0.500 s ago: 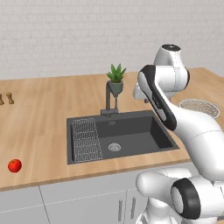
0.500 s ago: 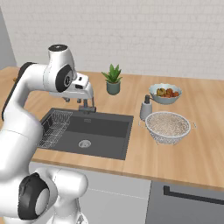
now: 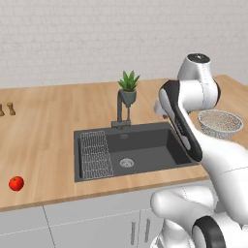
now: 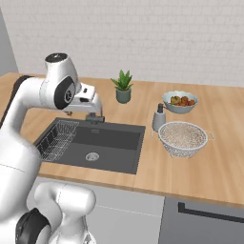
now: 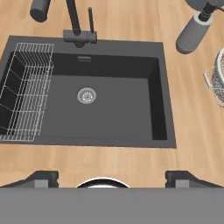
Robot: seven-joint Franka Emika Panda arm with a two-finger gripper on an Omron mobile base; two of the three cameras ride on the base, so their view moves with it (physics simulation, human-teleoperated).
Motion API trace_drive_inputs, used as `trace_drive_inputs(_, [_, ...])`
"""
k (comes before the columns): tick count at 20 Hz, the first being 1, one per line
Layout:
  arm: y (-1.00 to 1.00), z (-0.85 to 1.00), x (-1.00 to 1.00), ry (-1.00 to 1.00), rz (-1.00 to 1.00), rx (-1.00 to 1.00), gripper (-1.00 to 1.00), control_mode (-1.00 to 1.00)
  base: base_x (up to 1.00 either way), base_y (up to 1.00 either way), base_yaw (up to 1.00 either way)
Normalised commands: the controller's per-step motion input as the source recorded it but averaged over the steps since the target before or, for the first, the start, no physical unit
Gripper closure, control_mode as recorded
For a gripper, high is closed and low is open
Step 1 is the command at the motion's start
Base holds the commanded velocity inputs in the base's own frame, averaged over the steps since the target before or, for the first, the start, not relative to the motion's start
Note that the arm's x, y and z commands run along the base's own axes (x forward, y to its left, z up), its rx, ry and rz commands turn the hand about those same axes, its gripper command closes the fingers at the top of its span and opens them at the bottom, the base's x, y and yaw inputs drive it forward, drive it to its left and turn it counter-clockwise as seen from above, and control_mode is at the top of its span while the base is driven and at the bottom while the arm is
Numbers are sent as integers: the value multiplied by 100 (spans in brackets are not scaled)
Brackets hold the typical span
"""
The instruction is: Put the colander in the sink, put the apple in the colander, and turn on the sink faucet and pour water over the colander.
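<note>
While tool [image 5: 105,176] hangs open over sink [image 5: 109,118], colander [image 4: 183,138] beside rim

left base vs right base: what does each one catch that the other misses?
Left base view alone: the apple on the counter left of the sink, and two small brown items at the far left edge.

Right base view alone: the fruit bowl and the grey soap dispenser beside the colander.

Shared: the sink with its wire rack and drain, the sink faucet, the potted plant, and the colander on the counter right of the sink.
</note>
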Motion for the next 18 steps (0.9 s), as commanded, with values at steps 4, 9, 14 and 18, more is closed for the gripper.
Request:
trace_drive_inputs(4, [-47,-6,-37,0,0,-23,-100,-100,0,0,0])
trace_drive_inputs(9, [-58,-2,-18,11,2,-31,-100,-100,0,0,0])
trace_drive_inputs(14, [-72,0,-7,25,0,-19,-100,-100,0,0,0])
trace_drive_inputs(18, [-72,-2,-2,21,0,-5,-100,-100,0,0,0])
